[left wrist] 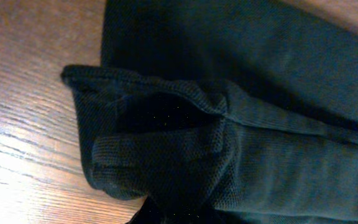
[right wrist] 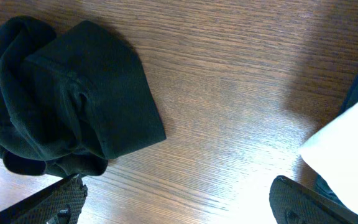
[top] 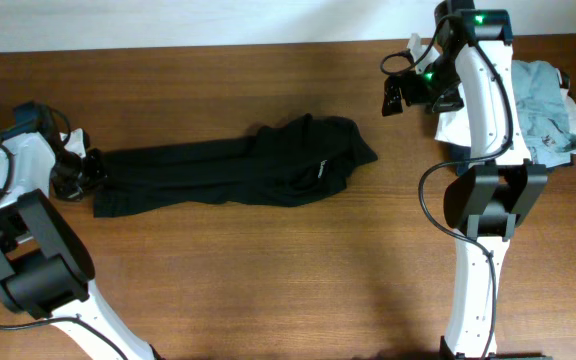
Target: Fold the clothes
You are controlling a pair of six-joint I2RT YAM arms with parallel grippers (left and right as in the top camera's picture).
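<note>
The clothes (top: 238,170), a black top, lie stretched in a long strip across the middle of the table. My left gripper (top: 84,170) sits at the strip's left end, shut on the clothes; in the left wrist view the black knit (left wrist: 229,124) bunches and gathers down into the hidden jaws. My right gripper (top: 400,90) hovers open just past the garment's right end, with bare wood between its fingertips (right wrist: 61,199). The right end of the clothes (right wrist: 73,93) lies folded over at the upper left of the right wrist view.
A pile of other garments, light grey-blue (top: 548,110) over white, lies at the table's right edge behind the right arm. Its white cloth (right wrist: 347,149) shows beside my right finger. The wooden table (top: 268,280) runs on in front of the strip.
</note>
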